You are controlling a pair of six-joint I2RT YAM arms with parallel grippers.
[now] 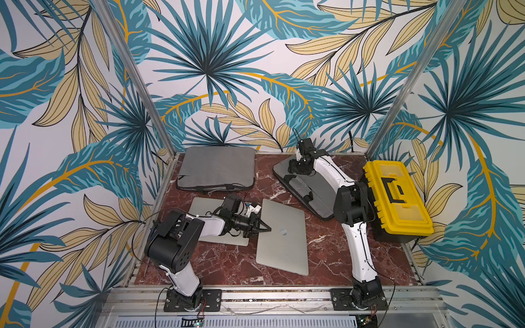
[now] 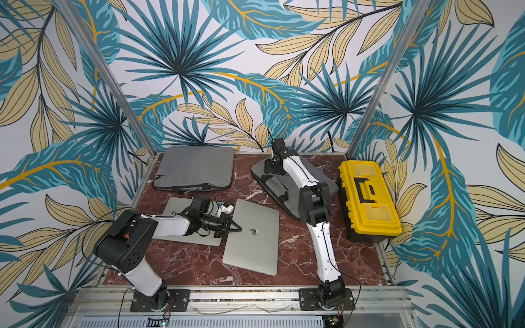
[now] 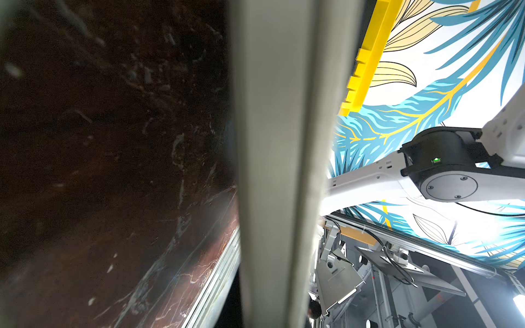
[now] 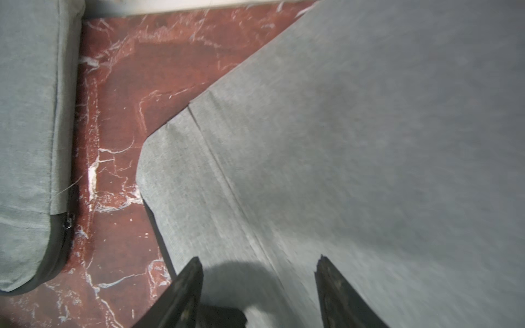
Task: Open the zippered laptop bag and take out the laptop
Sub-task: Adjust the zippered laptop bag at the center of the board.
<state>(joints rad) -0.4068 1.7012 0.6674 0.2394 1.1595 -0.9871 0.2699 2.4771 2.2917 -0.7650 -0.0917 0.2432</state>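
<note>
Grippers, pair.
Left gripper [image 1: 267, 227] pinching laptop [image 1: 284, 241] edge; right gripper [image 4: 259, 258] spread, laptop bag [image 4: 369, 142] directly beneath.

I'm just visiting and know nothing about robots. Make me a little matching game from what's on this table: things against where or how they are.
1 toolbox
2 logo laptop
3 right fingers
4 left bag

a apart, over the other grey bag
b far left corner
c yellow lid, right side
d mid-table, silver

Pairs: 1-c, 2-d, 3-a, 4-b
</note>
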